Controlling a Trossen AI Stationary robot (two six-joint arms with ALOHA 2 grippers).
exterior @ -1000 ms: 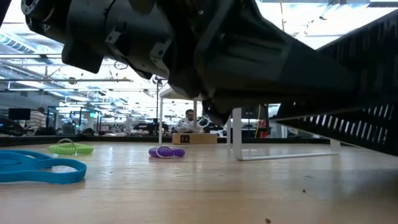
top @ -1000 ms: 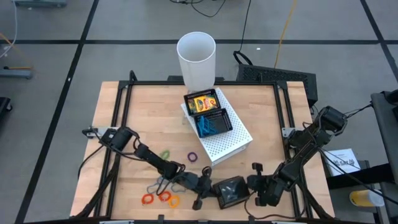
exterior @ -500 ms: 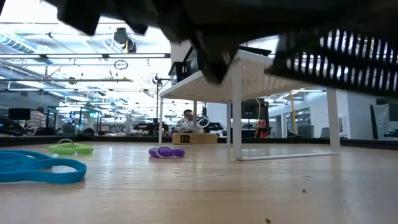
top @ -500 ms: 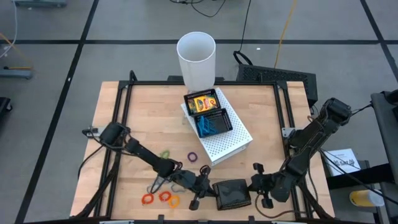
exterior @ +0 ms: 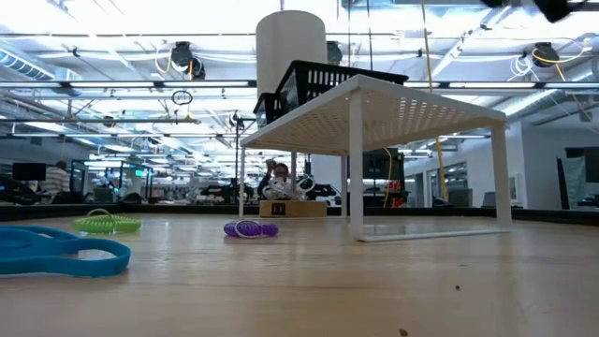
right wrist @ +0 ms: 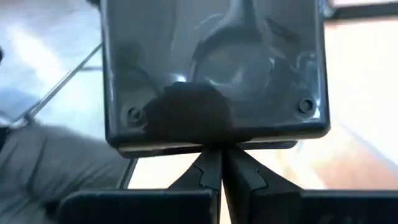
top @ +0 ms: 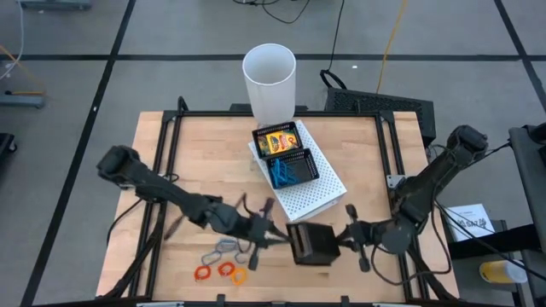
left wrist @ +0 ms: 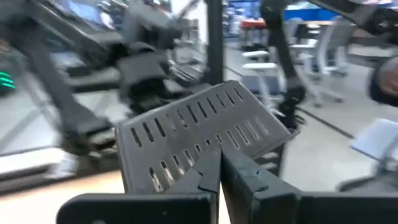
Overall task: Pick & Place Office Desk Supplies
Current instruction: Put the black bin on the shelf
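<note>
The crayon boxes (top: 277,139) sit in the mesh tray (top: 300,162) on the white shelf (top: 320,194), well apart from both hands. Loose bands (top: 218,271) lie on the bench (top: 196,153) near its front edge. My low view shows a blue band (exterior: 58,251). The left hand (top: 277,239) and right hand (top: 343,240) each pinch a slotted tray (top: 311,245) between them; the wrist views confirm both grips.

Two dark, slim jointed arms trailing black cables (each claw's fingers (left wrist: 239,180) matte black, with angular tips).
</note>
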